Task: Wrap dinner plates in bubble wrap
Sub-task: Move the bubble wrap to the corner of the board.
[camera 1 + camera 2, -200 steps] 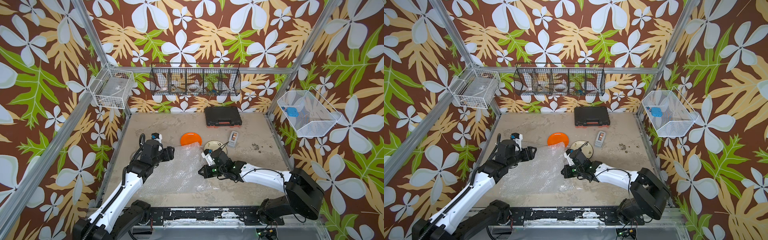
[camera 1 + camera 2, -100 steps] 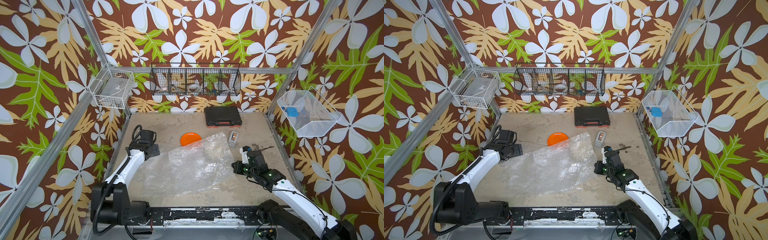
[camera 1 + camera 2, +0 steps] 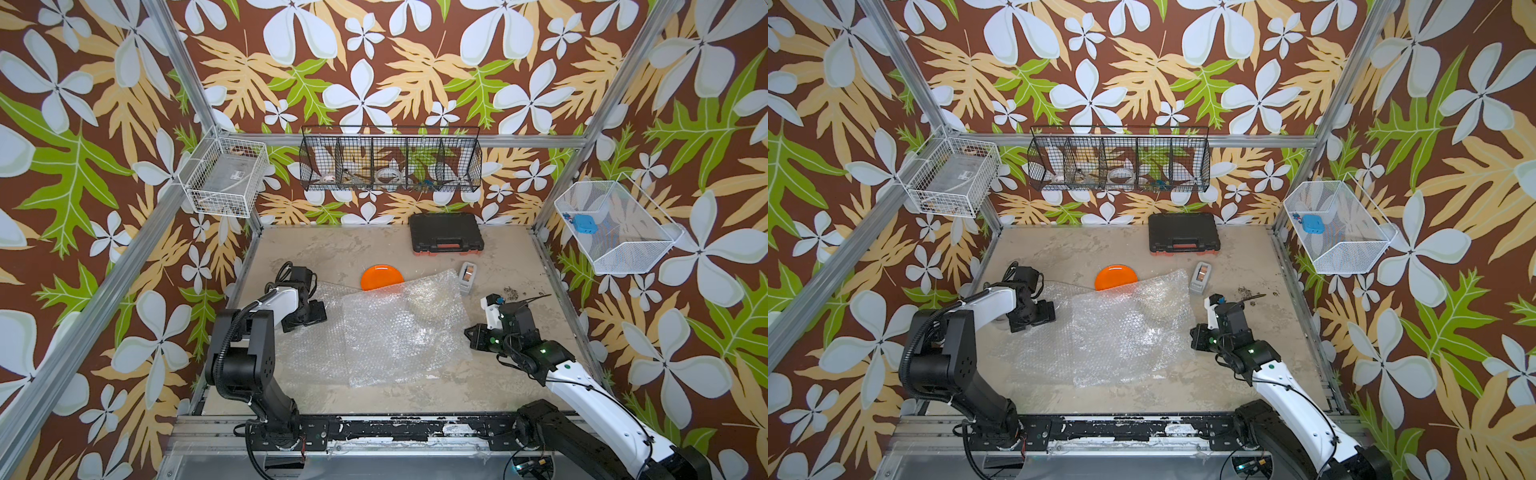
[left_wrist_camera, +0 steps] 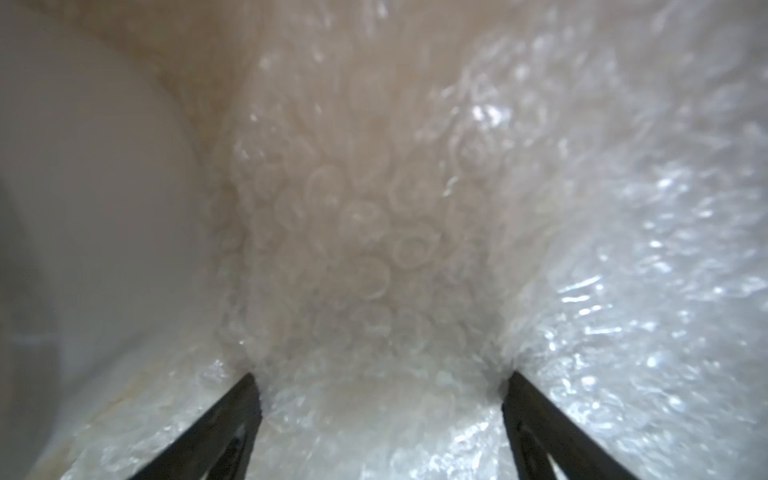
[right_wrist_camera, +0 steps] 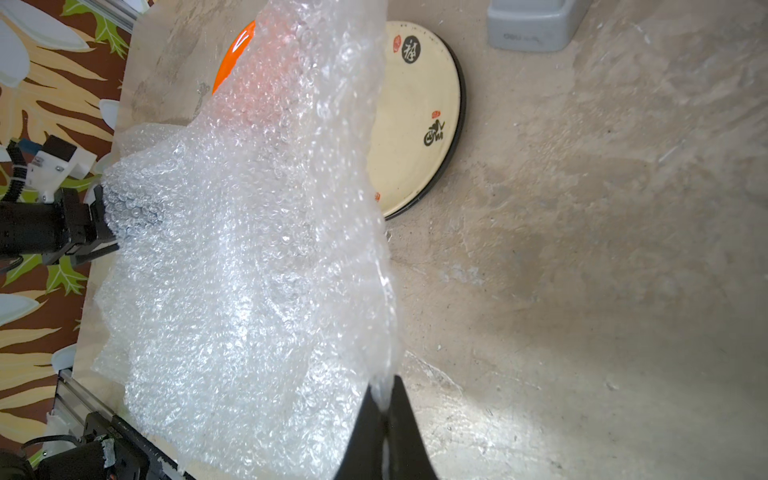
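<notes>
Across the middle of the table (image 3: pixel 519 266) lies the wrap (image 3: pixel 386 332), rumpled and see-through, its far edge covering part of the orange plate (image 3: pixel 380 277). The right wrist view shows the cream plate (image 5: pixel 419 124) just beside the orange one, flat on the table and half hidden under the same sheet. At the wrap's left side the left gripper (image 4: pixel 381 376) stands wide with wrap lying between its fingers, while the right gripper (image 5: pixel 384 399) is pinched tight on the wrap's right edge, holding that edge raised.
</notes>
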Robot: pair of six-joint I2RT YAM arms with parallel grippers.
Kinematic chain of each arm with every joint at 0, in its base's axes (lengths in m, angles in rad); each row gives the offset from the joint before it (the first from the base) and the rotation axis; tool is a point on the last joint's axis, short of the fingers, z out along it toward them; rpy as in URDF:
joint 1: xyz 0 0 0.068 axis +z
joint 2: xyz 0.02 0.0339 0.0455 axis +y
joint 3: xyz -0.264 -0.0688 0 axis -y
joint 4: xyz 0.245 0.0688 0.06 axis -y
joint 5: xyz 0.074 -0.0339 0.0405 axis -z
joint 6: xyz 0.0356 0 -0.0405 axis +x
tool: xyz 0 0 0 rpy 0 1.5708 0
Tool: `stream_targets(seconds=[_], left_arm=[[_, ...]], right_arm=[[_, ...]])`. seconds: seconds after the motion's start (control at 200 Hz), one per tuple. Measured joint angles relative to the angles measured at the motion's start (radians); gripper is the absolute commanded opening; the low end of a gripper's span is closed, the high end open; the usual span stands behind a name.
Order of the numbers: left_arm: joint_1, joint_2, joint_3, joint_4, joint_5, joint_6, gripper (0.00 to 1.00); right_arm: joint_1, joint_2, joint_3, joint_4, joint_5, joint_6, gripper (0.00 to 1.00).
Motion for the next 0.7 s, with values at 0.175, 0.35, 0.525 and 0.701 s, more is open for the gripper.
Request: stream_targets(seconds=[0.175,0.35,0.525,0.701], left_arm=[[-0.002,0.04,0.028,0.071,-0.042,-0.013,0.22],[-0.002,0.127,0.176,0.037,-0.097,-0.012,0.17],[0.012,0.275,0.504,-0.079,-0.179,0.006,0.16],[0.087,0.433,0.915,-0.148,-0.219,0.006,0.16]], right_arm=[[0.0,-0.011,0.002,-0.005,0.0,-0.007,0.0],[0.0,-0.034,0.008,-0.017,0.003,-0.002,0.0],[0.0,-0.041,0.008,-0.034,0.003,0.003,0.0],[0.0,-0.02,0.0,-0.044,-0.021,0.006,0.0]])
